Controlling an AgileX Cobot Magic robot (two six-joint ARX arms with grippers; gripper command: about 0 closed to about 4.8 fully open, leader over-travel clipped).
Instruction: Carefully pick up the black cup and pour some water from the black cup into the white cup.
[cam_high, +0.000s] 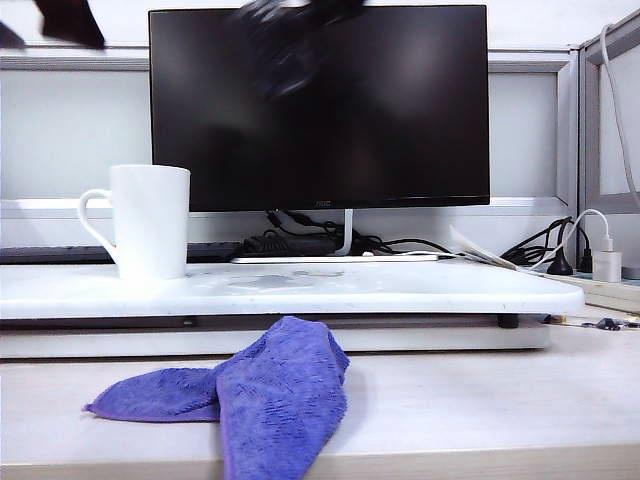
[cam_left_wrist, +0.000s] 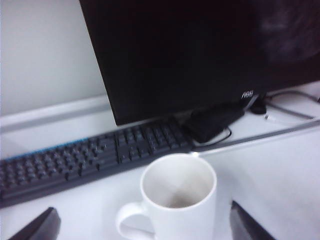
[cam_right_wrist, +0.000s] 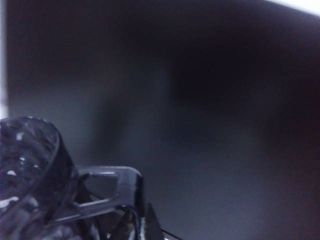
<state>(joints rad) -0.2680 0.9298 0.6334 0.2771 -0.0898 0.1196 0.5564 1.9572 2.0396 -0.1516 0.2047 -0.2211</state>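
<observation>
The white cup (cam_high: 150, 220) stands upright on the left of the white board (cam_high: 400, 290), handle to the left. In the left wrist view the white cup (cam_left_wrist: 180, 200) sits between the wide-apart fingertips (cam_left_wrist: 37, 226) of my left gripper (cam_left_wrist: 142, 231), which is open above it and touches nothing. My right gripper (cam_right_wrist: 145, 225) is shut on the handle of the black cup (cam_right_wrist: 30, 175). Light glints in the dark glass; I cannot tell water in it. In the exterior view the black cup (cam_high: 288, 55) is a dark blur high up in front of the monitor.
A black monitor (cam_high: 400, 110) stands behind the board, with a keyboard (cam_left_wrist: 75, 160) and cables (cam_high: 300, 242) under it. A purple cloth (cam_high: 270, 390) lies on the desk in front. A white charger (cam_high: 606, 262) and wires sit at the right.
</observation>
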